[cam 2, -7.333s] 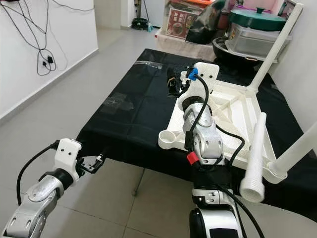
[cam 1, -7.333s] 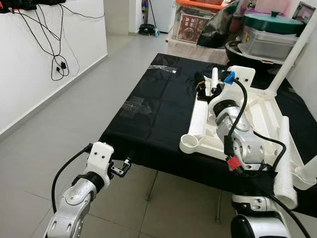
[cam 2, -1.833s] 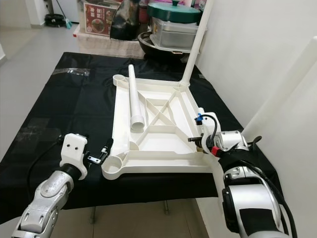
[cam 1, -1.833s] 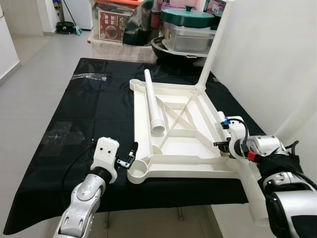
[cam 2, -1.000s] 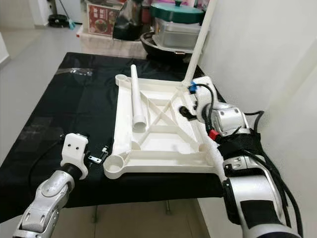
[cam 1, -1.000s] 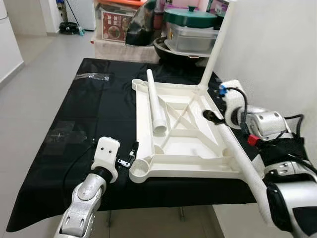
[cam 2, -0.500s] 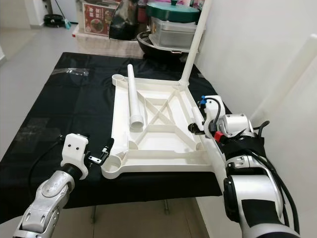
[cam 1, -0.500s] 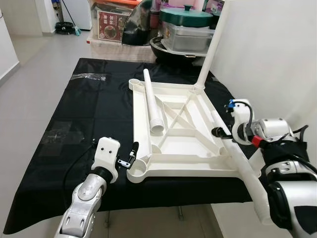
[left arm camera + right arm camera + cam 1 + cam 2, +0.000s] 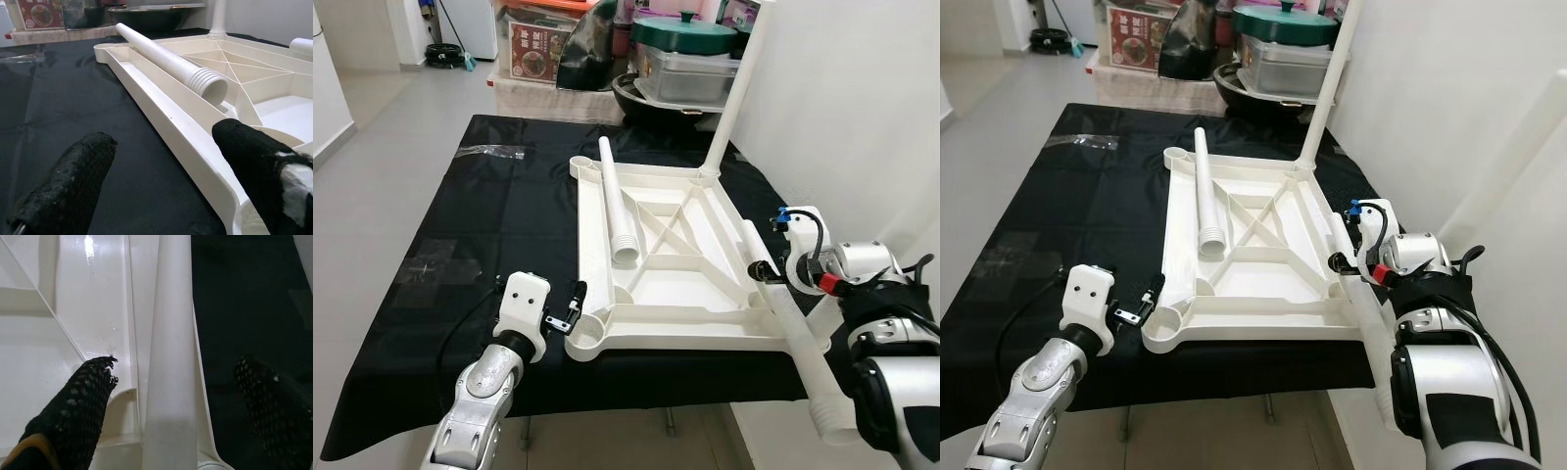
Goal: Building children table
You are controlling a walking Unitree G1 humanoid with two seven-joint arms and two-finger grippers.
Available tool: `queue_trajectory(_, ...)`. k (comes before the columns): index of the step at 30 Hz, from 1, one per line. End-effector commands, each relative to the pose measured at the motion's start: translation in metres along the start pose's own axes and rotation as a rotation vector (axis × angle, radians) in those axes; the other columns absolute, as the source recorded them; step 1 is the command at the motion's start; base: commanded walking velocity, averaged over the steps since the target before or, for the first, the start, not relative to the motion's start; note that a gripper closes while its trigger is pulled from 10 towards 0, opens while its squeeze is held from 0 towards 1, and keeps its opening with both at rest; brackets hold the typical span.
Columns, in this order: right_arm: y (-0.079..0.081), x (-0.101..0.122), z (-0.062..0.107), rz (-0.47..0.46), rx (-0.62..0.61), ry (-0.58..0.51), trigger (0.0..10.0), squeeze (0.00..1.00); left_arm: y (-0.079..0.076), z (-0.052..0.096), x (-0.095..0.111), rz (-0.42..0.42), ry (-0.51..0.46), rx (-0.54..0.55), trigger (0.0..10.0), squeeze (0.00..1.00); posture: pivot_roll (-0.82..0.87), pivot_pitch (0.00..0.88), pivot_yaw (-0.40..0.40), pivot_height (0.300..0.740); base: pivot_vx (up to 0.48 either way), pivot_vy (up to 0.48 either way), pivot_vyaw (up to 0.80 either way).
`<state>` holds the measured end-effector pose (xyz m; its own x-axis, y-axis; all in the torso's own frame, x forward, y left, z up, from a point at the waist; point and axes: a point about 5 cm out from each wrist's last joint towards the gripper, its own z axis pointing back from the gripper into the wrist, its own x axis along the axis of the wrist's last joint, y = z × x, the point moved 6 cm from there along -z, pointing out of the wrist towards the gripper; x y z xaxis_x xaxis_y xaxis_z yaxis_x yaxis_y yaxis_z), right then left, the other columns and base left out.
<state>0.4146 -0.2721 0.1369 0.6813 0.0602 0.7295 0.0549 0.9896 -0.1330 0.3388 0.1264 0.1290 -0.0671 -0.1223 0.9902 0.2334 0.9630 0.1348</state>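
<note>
Straddling a loose white leg (image 9: 168,357), my right gripper (image 9: 181,396) stands wide beside the upturned ribbed tabletop (image 9: 675,284); my left gripper (image 9: 576,302), wide, flanks its near-corner rim.

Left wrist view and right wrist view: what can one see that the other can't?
The left wrist view shows the loose ribbed leg lying in the upturned white tabletop, an upright leg at its far corner, and the open left claw at the near edge. The right wrist view shows another white leg between the open right claw's fingers. Both show the white tabletop on the black cloth.
</note>
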Motion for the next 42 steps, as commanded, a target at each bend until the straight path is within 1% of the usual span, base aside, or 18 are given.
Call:
queue_trajectory(1, -0.008, -0.005, 0.001, 0.001, -0.023, 0.018, 10.0, 0.00, -0.004, 0.002, -0.008, 0.000, 0.024, -0.006, 10.0, 0.00, -0.01, 0.000, -0.186, 0.740, 0.000, 0.000, 0.00)
queue_trajectory(3, -0.007, -0.013, 0.000, -0.001, -0.013, 0.057, 10.0, 0.00, -0.004, 0.002, -0.008, -0.001, 0.024, -0.005, 10.0, 0.00, -0.01, 0.000, -0.190, 0.740, 0.000, 0.000, 0.00)
queue_trajectory(5, -0.002, -0.028, -0.002, -0.026, 0.008, 0.119, 10.0, 0.00, -0.003, 0.002, -0.008, 0.000, 0.024, -0.003, 10.0, 0.00, -0.01, 0.000, -0.192, 0.740, 0.000, 0.000, 0.00)
queue_trajectory(8, -0.001, -0.031, -0.003, -0.033, 0.012, 0.133, 10.0, 0.00, -0.003, 0.002, -0.008, 0.000, 0.024, -0.002, 10.0, 0.00, -0.01, 0.000, -0.192, 0.740, 0.000, 0.000, 0.00)
queue_trajectory(9, -0.001, -0.038, -0.005, -0.033, 0.003, 0.151, 10.0, 0.00, -0.004, 0.002, -0.008, 0.000, 0.024, -0.002, 10.0, 0.00, -0.02, 0.000, -0.194, 0.740, 0.000, 0.000, 0.00)
queue_trajectory(11, -0.008, -0.053, -0.009, -0.045, -0.047, 0.181, 10.0, 0.00, -0.005, 0.002, -0.008, 0.003, 0.023, -0.001, 10.0, 0.00, -0.02, 0.000, -0.203, 0.740, 0.000, 0.000, 0.00)
queue_trajectory(16, -0.006, -0.058, -0.010, -0.053, -0.044, 0.194, 10.0, 0.00, -0.005, 0.003, -0.009, 0.004, 0.024, 0.001, 10.0, 0.00, -0.02, 0.000, -0.204, 0.740, 0.000, 0.000, 0.00)
queue_trajectory(17, -0.002, -0.063, -0.010, -0.052, -0.028, 0.214, 10.0, 0.00, -0.004, 0.004, -0.010, 0.003, 0.026, 0.003, 10.0, 0.00, -0.02, 0.000, -0.206, 0.740, 0.000, 0.000, 0.00)
queue_trajectory(20, 0.004, -0.068, -0.011, -0.049, -0.006, 0.237, 10.0, 0.00, -0.004, 0.004, -0.010, 0.003, 0.027, 0.004, 10.0, 0.00, -0.02, 0.000, -0.208, 0.740, 0.000, 0.000, 0.00)
queue_trajectory(23, 0.007, -0.070, -0.011, -0.044, 0.000, 0.241, 10.0, 0.00, -0.004, 0.004, -0.010, 0.003, 0.027, 0.005, 10.0, 0.00, -0.02, 0.000, -0.208, 0.740, 0.000, 0.000, 0.00)
queue_trajectory(24, 0.015, -0.070, -0.012, -0.060, 0.033, 0.233, 0.0, 0.00, -0.004, 0.004, -0.010, 0.003, 0.026, 0.007, 10.0, 0.00, -0.02, 0.000, -0.211, 0.740, 0.000, 0.000, 0.00)
queue_trajectory(30, 0.022, -0.065, -0.013, -0.064, 0.059, 0.205, 0.0, 0.00, -0.004, 0.004, -0.010, 0.002, 0.028, 0.012, 10.0, 0.00, -0.01, 0.000, -0.212, 0.740, 0.000, 0.000, 0.00)
queue_trajectory(40, 0.025, -0.065, -0.015, -0.070, 0.078, 0.168, 0.0, 0.00, -0.002, 0.004, -0.010, -0.006, 0.029, 0.012, 10.0, 0.00, -0.01, 0.000, -0.204, 0.740, 0.000, 0.000, 0.00)
queue_trajectory(42, 0.027, -0.056, -0.014, -0.074, 0.087, 0.132, 0.0, 0.00, -0.001, 0.004, -0.010, -0.008, 0.029, 0.010, 10.0, 0.00, 0.00, 0.000, -0.201, 0.740, 0.000, 0.000, 0.00)
